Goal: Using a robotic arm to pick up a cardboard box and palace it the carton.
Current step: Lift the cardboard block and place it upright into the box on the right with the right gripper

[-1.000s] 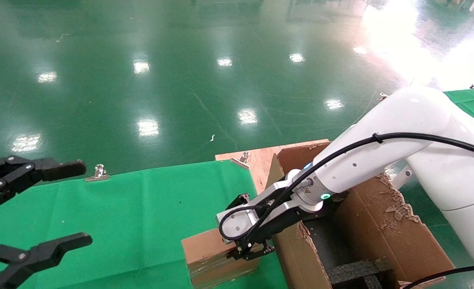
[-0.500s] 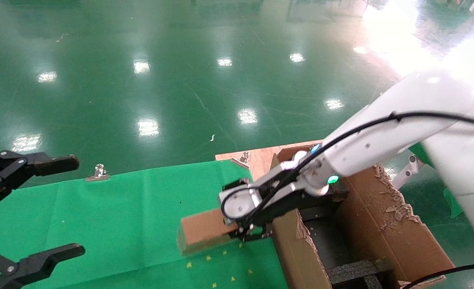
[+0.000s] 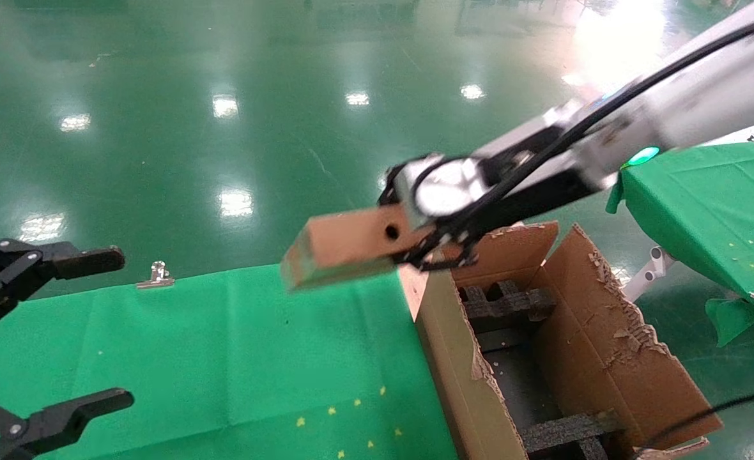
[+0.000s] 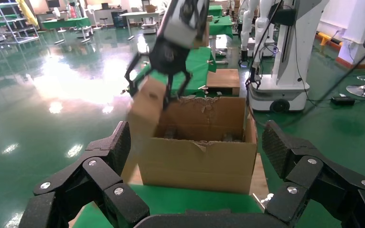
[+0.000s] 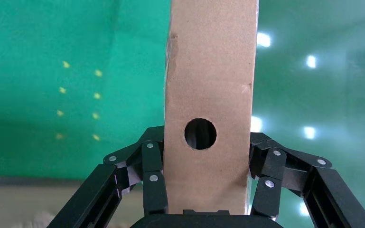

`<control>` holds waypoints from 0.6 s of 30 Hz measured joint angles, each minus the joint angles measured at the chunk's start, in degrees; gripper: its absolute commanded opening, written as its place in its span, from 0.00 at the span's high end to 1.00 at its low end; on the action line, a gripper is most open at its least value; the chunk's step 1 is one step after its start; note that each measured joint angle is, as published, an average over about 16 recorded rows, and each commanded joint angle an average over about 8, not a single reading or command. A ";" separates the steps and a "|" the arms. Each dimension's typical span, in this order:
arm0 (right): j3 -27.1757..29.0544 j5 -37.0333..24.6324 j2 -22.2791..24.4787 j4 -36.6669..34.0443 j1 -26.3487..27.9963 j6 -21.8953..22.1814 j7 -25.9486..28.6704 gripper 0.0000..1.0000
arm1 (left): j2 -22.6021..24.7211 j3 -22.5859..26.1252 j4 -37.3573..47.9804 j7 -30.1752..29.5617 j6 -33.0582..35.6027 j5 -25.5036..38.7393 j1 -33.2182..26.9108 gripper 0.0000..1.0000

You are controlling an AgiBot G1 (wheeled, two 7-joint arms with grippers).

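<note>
The small brown cardboard box (image 3: 345, 246), with a round hole in one face, hangs in the air above the far edge of the green cloth, just left of the carton's far left corner. My right gripper (image 3: 428, 246) on the white arm is shut on its end. In the right wrist view the black fingers (image 5: 152, 171) clamp both sides of the box (image 5: 211, 71). The large carton (image 3: 460, 383) stands open with ragged flaps and black foam inside. In the left wrist view the box (image 4: 145, 107) hangs beside the carton (image 4: 197, 164). My left gripper (image 3: 121, 329) is open and empty at the left.
A green cloth (image 3: 223, 358) covers the table, held by a metal clip (image 3: 156, 275) at its far edge. A second green-covered table (image 3: 703, 204) stands at the right. Shiny green floor lies beyond. Another white robot (image 4: 289, 47) stands behind the carton.
My right gripper has lifted the cardboard box off the green cloth and raised it up and away, to above the carton's height. The left gripper has barely moved.
</note>
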 measured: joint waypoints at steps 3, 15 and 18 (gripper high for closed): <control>-2.41 1.70 1.78 -1.27 3.10 0.00 -0.94 1.00 | 0.00 0.00 0.00 0.00 0.00 0.00 0.00 0.00; -10.98 4.16 11.52 -6.11 10.51 0.36 -2.79 1.00 | -0.01 0.02 0.00 0.01 -0.01 -0.01 0.00 0.00; -12.54 3.99 14.75 -7.07 11.36 0.52 -2.81 1.00 | -0.01 0.02 0.00 0.01 -0.01 -0.02 -0.01 0.00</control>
